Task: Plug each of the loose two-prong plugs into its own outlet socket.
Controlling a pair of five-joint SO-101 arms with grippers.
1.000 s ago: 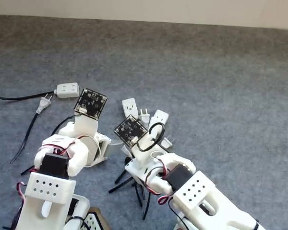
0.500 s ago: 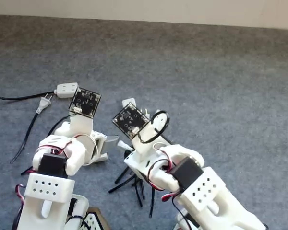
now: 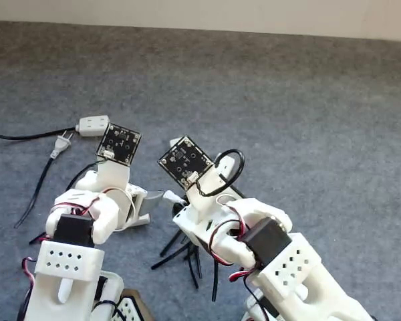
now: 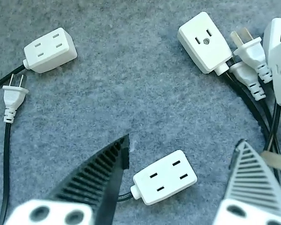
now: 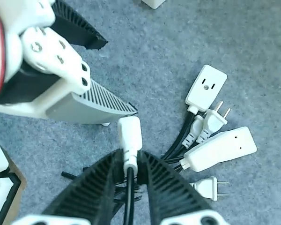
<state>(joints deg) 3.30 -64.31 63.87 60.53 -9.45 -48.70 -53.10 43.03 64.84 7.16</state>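
Your right claw (image 5: 129,157) is clamped on a white two-prong plug (image 5: 129,135), and its black cord trails back between the jaws. The plug's long axis lies in line with the claw. Its nose aims left, just beside the grey ribbed finger (image 5: 100,104) of your left claw (image 4: 183,143). I can't make out the prongs.

The left claw is spread wide over a white plastic outlet block (image 4: 165,177). The block lies flat between the claw's fingers, slots up and bare.

To the right of that block you've got a cluster. There's a white single-socket outlet (image 5: 206,86) with its face up, and a pair of white plugs (image 5: 213,117) lying side by side and touching. With them are a long white socket block (image 5: 220,149) and one more small white plug (image 5: 208,187).

Far left sits a second white outlet block (image 3: 93,124) on a black cord. A loose white corded plug (image 3: 61,143) lies near it but apart, prongs angled far-right towards it.

The grey carpet (image 3: 307,107) lies open far and right, up to the pale strip (image 3: 254,13) at the far edge.
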